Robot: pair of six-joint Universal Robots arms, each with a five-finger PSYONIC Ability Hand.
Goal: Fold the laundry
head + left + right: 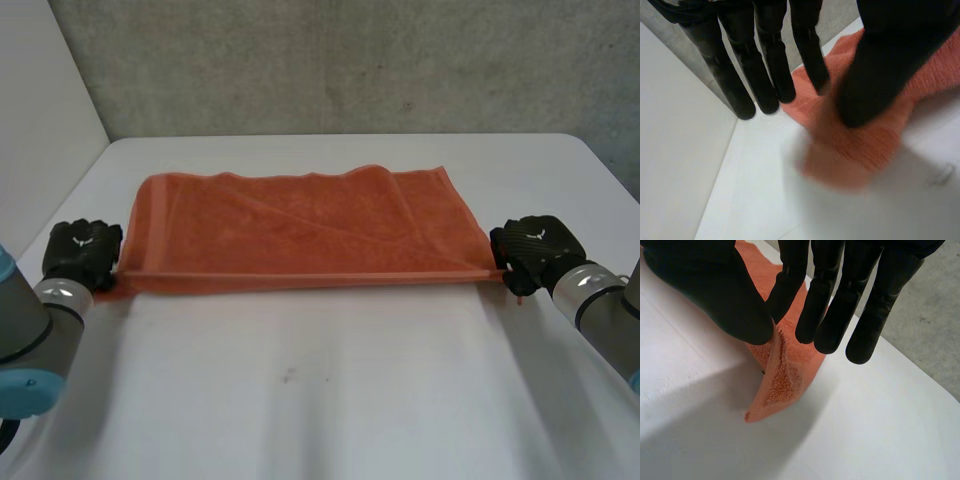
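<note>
White bench [330, 400], grey concrete wall [350, 60] behind. Orange terry towel [300, 235] lies spread out lengthwise across the bench, between my arms. My left hand [82, 250] pinches its near left corner, thumb on top of the cloth. My right hand [535, 245] pinches the near right corner between thumb and one finger, with the corner raised off the bench and the other fingers straight.

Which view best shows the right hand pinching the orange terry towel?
Right wrist view: right hand pinches the orange terry towel's corner, thumb against finger. Head view: hand at that corner, pinch hidden. Left wrist view: opposite corner.
</note>
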